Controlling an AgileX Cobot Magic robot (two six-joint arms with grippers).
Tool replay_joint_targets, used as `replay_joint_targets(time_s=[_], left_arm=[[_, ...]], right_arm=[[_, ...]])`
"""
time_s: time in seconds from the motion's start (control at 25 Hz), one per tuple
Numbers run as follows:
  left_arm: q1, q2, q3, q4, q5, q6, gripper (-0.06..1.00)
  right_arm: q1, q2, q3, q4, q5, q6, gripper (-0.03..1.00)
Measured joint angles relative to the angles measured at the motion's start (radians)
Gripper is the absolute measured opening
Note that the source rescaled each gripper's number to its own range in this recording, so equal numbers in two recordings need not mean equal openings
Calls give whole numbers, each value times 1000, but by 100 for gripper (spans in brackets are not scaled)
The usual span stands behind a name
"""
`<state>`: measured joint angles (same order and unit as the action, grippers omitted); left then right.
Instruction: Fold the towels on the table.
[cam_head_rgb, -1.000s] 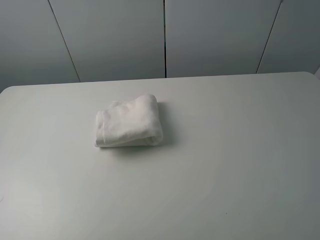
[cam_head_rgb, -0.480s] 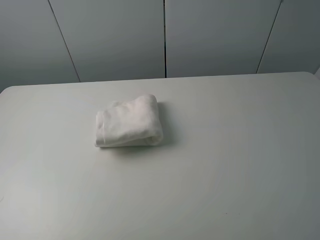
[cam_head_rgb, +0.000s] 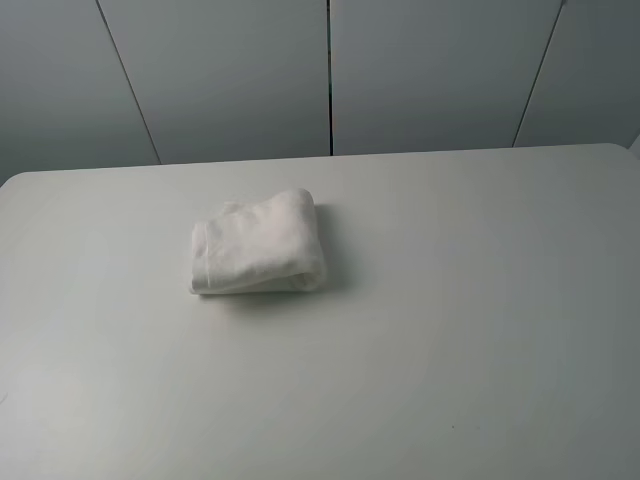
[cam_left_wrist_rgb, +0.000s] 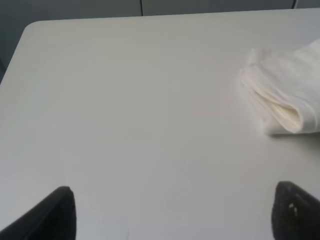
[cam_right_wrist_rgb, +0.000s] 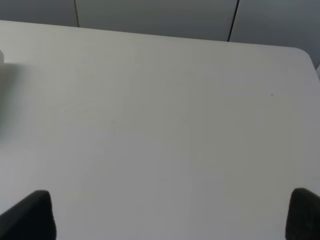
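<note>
Nothing has moved — folded towel (cam_head_rgb: 258, 246) unshifted on table (cam_head_rgb: 450, 330), both arms' fingers (cam_left_wrist_rgb: 55, 212) spread apart.

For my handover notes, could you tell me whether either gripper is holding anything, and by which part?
Nothing is held. The left gripper and right gripper are open over the table; the folded towel lies untouched.

The towel (cam_head_rgb: 258, 245) is plain white terry with no print showing, its stacked folded layers turning a faint cream in the left wrist view (cam_left_wrist_rgb: 282, 92). It lies at about ten o'clock from the middle of the table (cam_head_rgb: 450, 330), which is a matte, unpatterned white that shades to pale grey toward the near side. Behind the table, at twelve o'clock, the wall panels (cam_head_rgb: 230, 75) are flat grey split by thin dark seams, and the fingertips (cam_left_wrist_rgb: 294, 212) of each gripper are black.
</note>
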<state>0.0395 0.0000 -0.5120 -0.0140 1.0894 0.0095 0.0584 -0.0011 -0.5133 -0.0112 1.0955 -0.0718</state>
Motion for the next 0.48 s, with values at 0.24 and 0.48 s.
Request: replay_joint_targets(time_s=[0.24,0.48], left_arm=[[0,0,0,0,0,0,100],[0,0,0,0,0,-2,100]], right_arm=[[0,0,0,0,0,0,100],[0,0,0,0,0,0,100]])
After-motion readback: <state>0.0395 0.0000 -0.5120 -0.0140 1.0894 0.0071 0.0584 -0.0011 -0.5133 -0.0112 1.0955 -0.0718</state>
